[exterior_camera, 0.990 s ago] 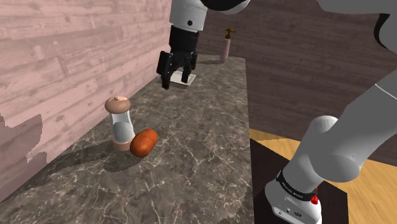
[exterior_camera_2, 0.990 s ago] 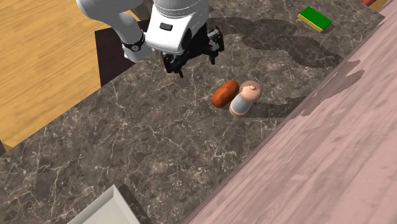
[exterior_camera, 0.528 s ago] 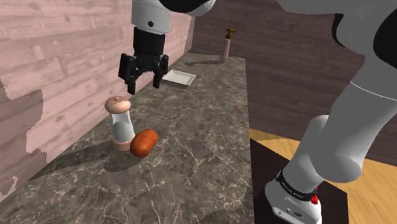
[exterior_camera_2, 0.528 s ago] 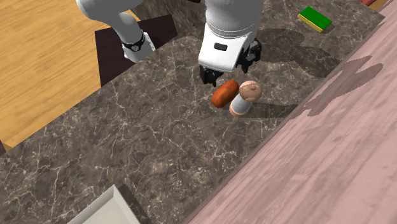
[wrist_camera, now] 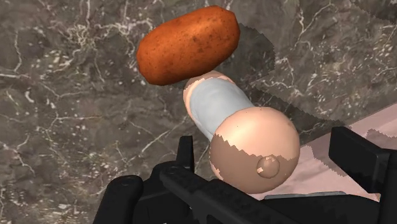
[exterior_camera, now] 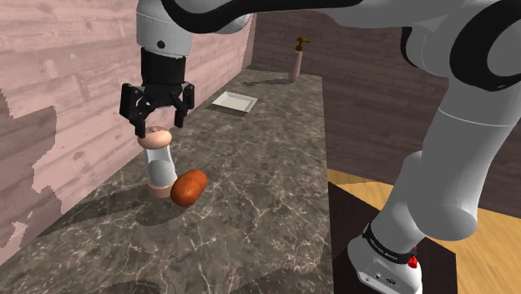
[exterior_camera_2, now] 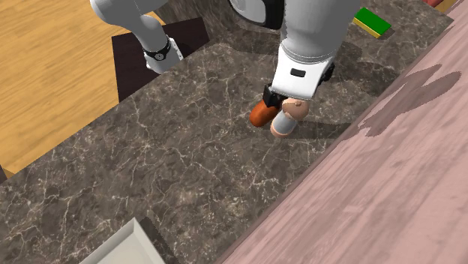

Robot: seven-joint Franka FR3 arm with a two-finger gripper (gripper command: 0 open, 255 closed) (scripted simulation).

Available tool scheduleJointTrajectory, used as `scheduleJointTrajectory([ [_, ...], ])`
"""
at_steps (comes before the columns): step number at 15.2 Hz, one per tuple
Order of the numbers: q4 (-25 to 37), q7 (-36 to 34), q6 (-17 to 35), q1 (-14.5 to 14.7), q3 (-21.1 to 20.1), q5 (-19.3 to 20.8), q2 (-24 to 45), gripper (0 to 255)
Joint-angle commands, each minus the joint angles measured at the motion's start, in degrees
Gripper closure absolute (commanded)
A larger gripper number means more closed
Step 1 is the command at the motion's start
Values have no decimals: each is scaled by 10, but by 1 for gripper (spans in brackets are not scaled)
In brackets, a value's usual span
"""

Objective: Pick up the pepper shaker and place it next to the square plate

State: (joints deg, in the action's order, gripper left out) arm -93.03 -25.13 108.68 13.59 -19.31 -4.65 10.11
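The pepper shaker (exterior_camera: 157,163) stands upright on the marble counter (exterior_camera: 267,192), with a pale grey body and a rounded tan cap. My gripper (exterior_camera: 157,125) hangs directly over it, open, its fingertips level with the top of the cap and one on each side. In the wrist view the cap (wrist_camera: 254,149) sits between the spread fingers (wrist_camera: 362,159), and neither visibly touches it. From the second exterior view the hand covers part of the shaker (exterior_camera_2: 289,118). The white square plate (exterior_camera: 234,102) lies farther along the counter near the wall; its corner (exterior_camera_2: 124,246) shows at the second exterior view's bottom edge.
An orange-brown oval food item (exterior_camera: 189,186) lies against the shaker's base (wrist_camera: 188,44). The pink plank wall (exterior_camera: 67,67) runs close behind the shaker. A pink bottle (exterior_camera: 296,63) stands at the counter's far end. A green sponge (exterior_camera_2: 371,21) lies beyond the arm.
The gripper has travelled from over the counter on the robot's side to the shoulder view's left and down, ending over the shaker's cap. It stayed open throughout. The shaker and food item have not moved.
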Motion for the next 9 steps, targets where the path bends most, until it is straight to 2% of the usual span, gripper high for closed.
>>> scheduleJointTrajectory([
  [1, -7, -2, 13, 2, -1, 2, 6, 0],
  [4, -22, -3, 32, 4, -1, 3, 10, 0],
  [9, -22, -3, 32, 4, -1, 3, 10, 0],
])
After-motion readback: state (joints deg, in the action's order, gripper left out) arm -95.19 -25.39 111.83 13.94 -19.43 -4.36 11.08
